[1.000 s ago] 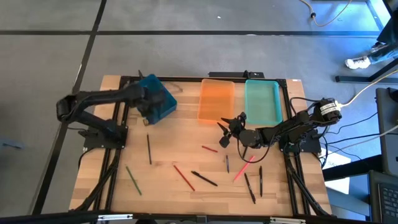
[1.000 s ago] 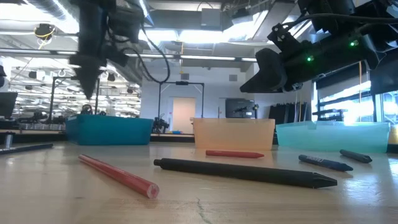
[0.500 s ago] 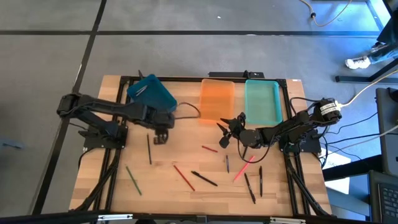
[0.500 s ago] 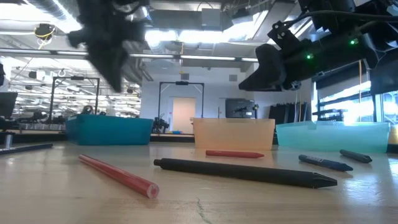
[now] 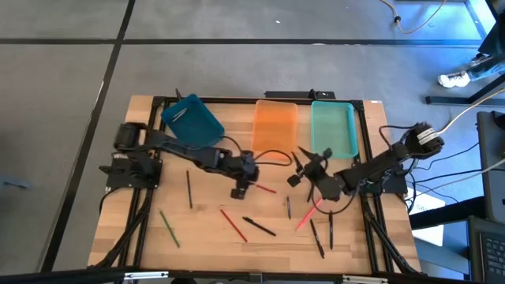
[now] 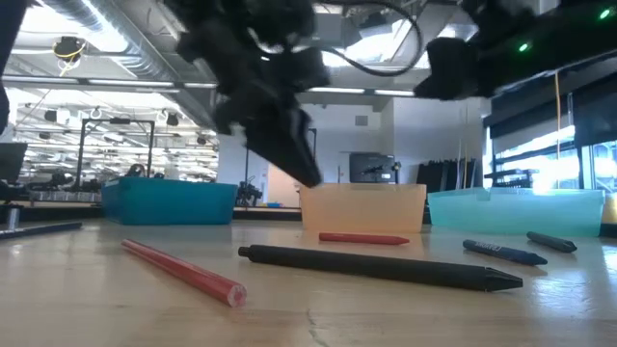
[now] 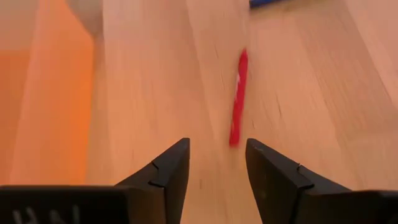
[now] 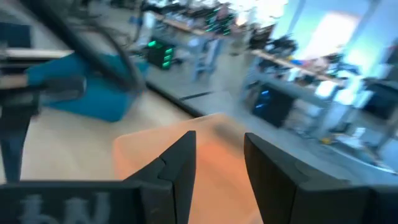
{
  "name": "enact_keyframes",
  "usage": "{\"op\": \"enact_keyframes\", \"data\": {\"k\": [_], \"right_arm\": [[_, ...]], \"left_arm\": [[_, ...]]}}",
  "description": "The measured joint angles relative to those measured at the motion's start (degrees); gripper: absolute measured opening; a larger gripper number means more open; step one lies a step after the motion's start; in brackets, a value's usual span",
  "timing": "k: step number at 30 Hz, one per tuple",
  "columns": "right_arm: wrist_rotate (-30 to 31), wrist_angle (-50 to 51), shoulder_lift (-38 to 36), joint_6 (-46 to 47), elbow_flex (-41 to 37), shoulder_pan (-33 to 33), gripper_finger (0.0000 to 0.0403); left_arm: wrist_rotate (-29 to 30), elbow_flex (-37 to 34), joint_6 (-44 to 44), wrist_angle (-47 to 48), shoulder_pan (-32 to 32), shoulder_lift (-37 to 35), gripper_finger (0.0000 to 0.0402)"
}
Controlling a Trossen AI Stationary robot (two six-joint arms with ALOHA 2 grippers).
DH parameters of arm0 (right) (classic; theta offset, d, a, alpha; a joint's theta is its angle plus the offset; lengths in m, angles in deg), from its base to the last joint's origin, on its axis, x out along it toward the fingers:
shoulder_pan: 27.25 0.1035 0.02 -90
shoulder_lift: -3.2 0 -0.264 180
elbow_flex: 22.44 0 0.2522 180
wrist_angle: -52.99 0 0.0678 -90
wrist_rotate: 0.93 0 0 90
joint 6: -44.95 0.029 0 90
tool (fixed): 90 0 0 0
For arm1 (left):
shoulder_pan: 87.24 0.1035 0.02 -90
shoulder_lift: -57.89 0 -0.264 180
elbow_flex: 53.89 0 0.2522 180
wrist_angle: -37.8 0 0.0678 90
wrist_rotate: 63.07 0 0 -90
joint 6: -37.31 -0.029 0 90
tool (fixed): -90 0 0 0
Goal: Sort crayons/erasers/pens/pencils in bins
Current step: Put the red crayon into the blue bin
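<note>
Left gripper (image 5: pixel 240 189): fingers spread with nothing between them, low over the middle of the table (image 5: pixel 205 229), just in front of the orange bin (image 5: pixel 274 126)
Red crayon (image 7: pixel 237 98): flat on the wood just ahead of the left gripper's fingers (image 7: pixel 171 168), not touching them
Right gripper (image 5: pixel 304 167): fingers apart and empty, raised over the table in front of the orange and mint bin (image 5: pixel 332 128)
Loose sticks: long red pencil (image 6: pixel 183 273) and black pen (image 6: pixel 376 266) lie in the front half of the table; others scattered under the right arm
Teal bin (image 5: pixel 192 120): far left corner, turned at an angle
</note>
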Motion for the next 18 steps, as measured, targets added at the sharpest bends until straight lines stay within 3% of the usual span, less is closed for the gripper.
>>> {"op": "enact_keyframes", "data": {"k": [3,10,18], "right_arm": [[4.0,0.0,-1.0,-0.1,0.0,2.0,0.0139],[3.2,1.9,-0.3,2.5,0.0,2.1,0.0139],[3.1,2.1,-0.3,3.0,0.0,2.1,0.0139]], "left_arm": [[-2.1,4.3,-1.6,-0.1,0.0,4.6,0.0153],[-5.2,11.1,-2.9,1.8,0.0,13.0,0.0152],[-5.6,13.8,-2.9,6.0,0.0,15.7,0.0151]]}}
